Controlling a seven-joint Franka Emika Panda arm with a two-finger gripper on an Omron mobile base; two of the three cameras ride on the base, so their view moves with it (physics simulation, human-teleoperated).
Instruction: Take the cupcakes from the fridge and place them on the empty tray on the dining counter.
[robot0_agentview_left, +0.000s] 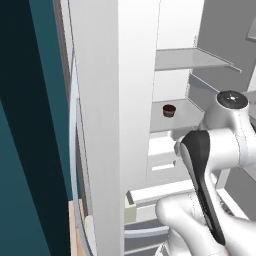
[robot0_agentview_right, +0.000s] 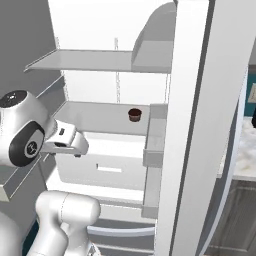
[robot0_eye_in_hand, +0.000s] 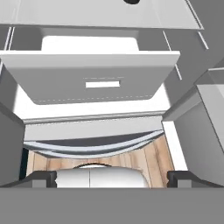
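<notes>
The fridge (robot0_agentview_right: 190, 100) stands open, showing its white inside. One dark-brown cupcake (robot0_agentview_right: 134, 115) sits on the middle shelf (robot0_agentview_right: 95, 117), near the shelf's right end; it is also in the left base view as the cupcake (robot0_agentview_left: 169, 110). My gripper (robot0_eye_in_hand: 112, 177) is open and empty, its dark fingertips (robot0_eye_in_hand: 43, 178) wide apart. It hangs left of and lower than the cupcake, in front of the white crisper drawer (robot0_eye_in_hand: 92, 78), and is the gripper (robot0_agentview_right: 75, 149) in the right base view. A dark shape (robot0_eye_in_hand: 131, 1) at the hand view's top edge may be the cupcake. The tray is out of view.
The open fridge door (robot0_agentview_left: 115, 100) stands upright between the shelves and a teal wall (robot0_agentview_left: 30, 125). An upper shelf (robot0_agentview_right: 90, 61) is above the cupcake. Wooden floor (robot0_eye_in_hand: 144, 159) shows below the fridge. A pale veined counter top (robot0_agentview_right: 245, 147) shows past the door.
</notes>
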